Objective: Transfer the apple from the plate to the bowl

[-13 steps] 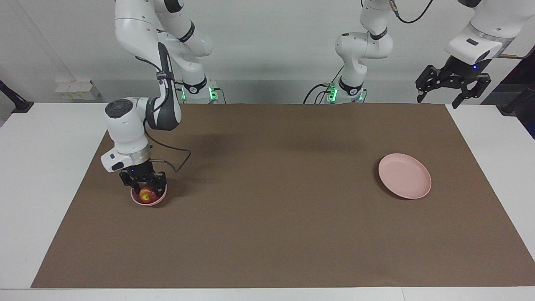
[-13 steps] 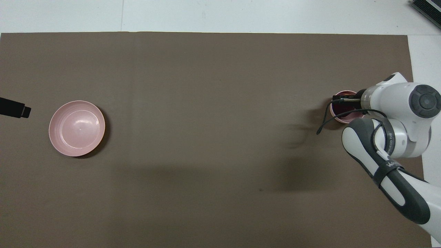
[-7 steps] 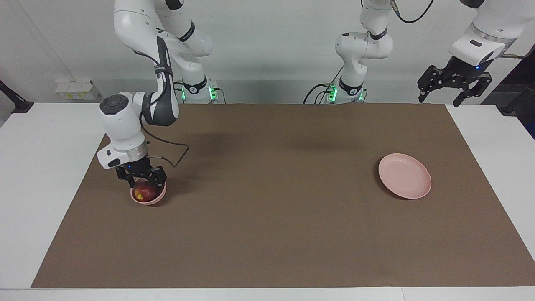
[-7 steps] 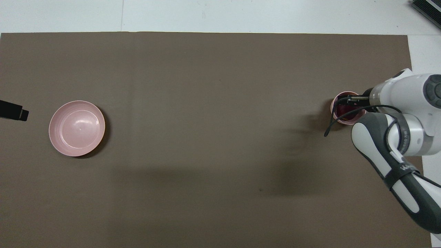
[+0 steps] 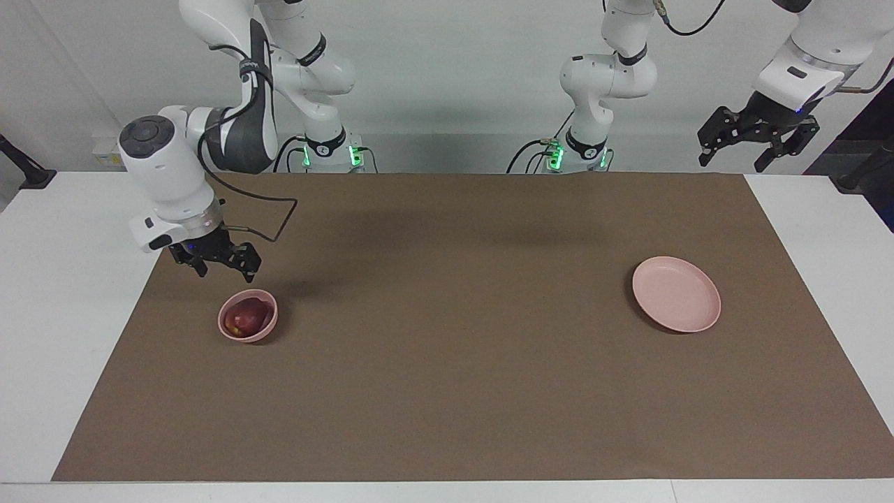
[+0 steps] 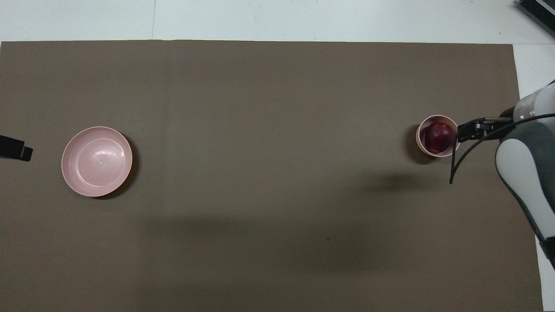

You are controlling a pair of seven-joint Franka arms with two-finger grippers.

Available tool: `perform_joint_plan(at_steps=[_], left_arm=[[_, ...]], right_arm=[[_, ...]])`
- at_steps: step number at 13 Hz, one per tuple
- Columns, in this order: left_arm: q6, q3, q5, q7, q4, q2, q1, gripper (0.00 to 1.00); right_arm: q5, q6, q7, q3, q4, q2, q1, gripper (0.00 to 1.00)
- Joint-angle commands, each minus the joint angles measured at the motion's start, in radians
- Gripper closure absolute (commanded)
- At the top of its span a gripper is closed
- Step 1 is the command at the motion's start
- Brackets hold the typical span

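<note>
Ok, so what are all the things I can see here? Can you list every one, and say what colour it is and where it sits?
apple: one, dark red, inside the bowl.
bowl: one, pale pink, on the mat toward the right arm's end of the table.
plate: one, pale pink, nothing on it, on the mat toward the left arm's end.
mat: one, brown, covering most of the table.
table: one, white, under the mat.
right pincer: one, black, open, holding nothing, up in the air over the mat's edge beside the bowl.
left pincer: one, black, open, holding nothing, waiting raised at its own end.
</note>
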Motion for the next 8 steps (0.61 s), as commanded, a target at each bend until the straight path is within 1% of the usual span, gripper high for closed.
perform_joint_plan(at_steps=[1, 2, 4, 6, 8], left_arm=[[-0.004, -0.011, 0.017, -0.011, -0.024, -0.024, 0.01, 0.0], [-0.006, -0.01, 0.017, -0.011, -0.024, -0.024, 0.01, 0.0], [-0.004, -0.011, 0.017, -0.011, -0.024, -0.024, 0.01, 0.0], [-0.006, -0.011, 0.017, -0.011, -0.024, -0.024, 0.01, 0.0], [-0.006, -0.011, 0.017, -0.011, -0.024, -0.024, 0.01, 0.0]], right_arm=[[0.033, -0.141, -0.024, 0.027, 0.056, -0.055, -0.003, 0.0], [0.036, -0.213, -0.022, 0.03, 0.12, -0.043, -0.002, 0.0], [0.036, -0.298, -0.024, 0.03, 0.211, -0.023, -0.002, 0.0], [0.036, -0.347, -0.025, 0.033, 0.249, -0.023, 0.005, 0.0], [0.068, -0.328, -0.022, 0.036, 0.237, -0.026, 0.007, 0.0]])
